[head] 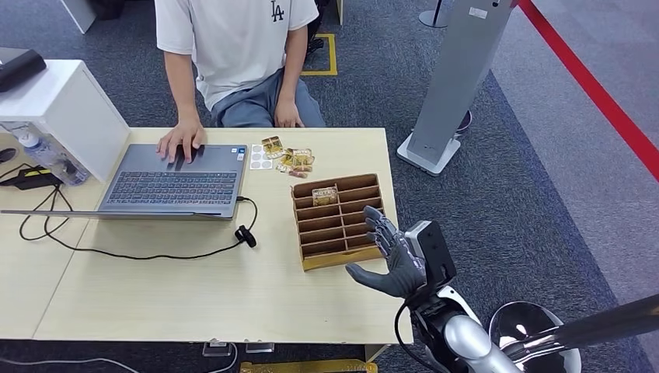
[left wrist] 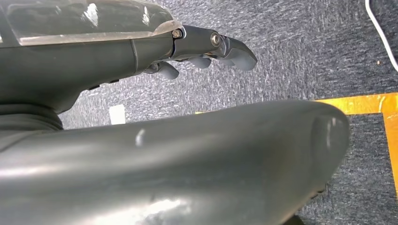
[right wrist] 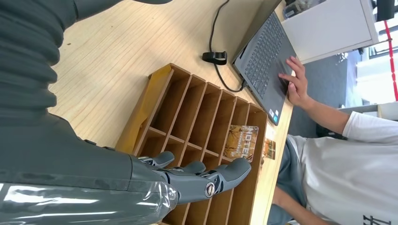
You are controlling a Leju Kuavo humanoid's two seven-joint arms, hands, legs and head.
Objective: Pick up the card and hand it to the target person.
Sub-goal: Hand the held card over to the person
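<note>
Right robot hand (head: pixel 392 252) raised, fingers spread, empty.

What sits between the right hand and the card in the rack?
Only empty slots of the wooden rack separate the right hand from the card, per head view.

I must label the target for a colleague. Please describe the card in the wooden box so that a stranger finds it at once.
On the light wooden table, right of the laptop, stands a brown slotted organizer. The card stands in one of its far slots, toward the person. Every other slot is empty; similar cards lie loose on the tabletop.
</note>
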